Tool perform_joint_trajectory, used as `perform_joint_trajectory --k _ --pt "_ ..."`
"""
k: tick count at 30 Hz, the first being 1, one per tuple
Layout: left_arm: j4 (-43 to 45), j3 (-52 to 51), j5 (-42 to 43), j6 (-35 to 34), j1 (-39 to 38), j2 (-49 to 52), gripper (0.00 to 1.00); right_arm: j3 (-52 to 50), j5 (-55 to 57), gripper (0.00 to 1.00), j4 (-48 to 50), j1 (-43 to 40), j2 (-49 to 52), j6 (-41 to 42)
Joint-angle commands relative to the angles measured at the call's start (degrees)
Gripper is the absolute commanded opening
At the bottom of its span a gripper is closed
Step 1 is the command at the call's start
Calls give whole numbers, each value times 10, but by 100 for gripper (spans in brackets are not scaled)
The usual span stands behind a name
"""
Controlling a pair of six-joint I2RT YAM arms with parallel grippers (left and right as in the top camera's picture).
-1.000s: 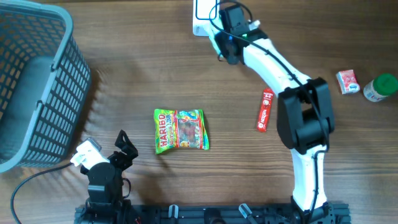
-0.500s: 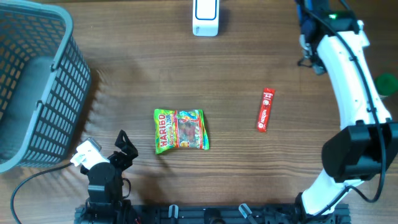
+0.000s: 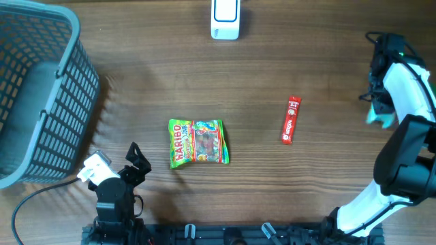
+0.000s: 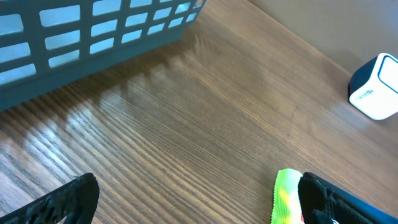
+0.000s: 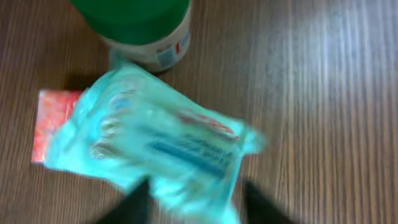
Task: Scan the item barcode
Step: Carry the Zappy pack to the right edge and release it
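A teal plastic packet [image 5: 155, 143] shows blurred in the right wrist view, lying between and ahead of my right gripper's [image 5: 196, 205] two dark fingers. The fingers stand apart, with bare wood showing beside the right one. From overhead the packet [image 3: 379, 117] peeks out under the right gripper [image 3: 376, 102] at the table's right edge. The white scanner [image 3: 225, 19] stands at the back centre, far from that arm. My left gripper [image 4: 193, 208] rests open and empty near the front left, beside a Haribo bag [image 4: 287, 196].
A green-lidded jar [image 5: 140, 25] and a small red packet [image 5: 53, 121] lie just beyond the teal packet. A red stick pack [image 3: 291, 120] and the Haribo bag [image 3: 198, 142] lie mid-table. A grey basket [image 3: 34, 88] fills the left side.
The right arm swung from the scanner across to the table's right edge with the teal packet. Its jaws, shut before, have parted. The left arm has not moved.
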Motion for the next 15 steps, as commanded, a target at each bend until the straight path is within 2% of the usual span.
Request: perform_joint_trajectory --k 1,5,8,12,15 --pt "-2 0 1 -3 2 -5 100 32 -68 100 -6 -1 -15 -97" --pt "-2 0 1 -3 2 -5 100 98 -126 100 -77 2 -59 -113" --pt "-2 0 1 -3 2 -5 100 110 -199 100 -122 17 -102 -113" --pt "-2 0 1 -3 2 -5 100 108 -263 100 -191 79 -118 -112" --pt "-2 0 1 -3 2 -5 100 78 -269 100 -192 145 -117 -105"
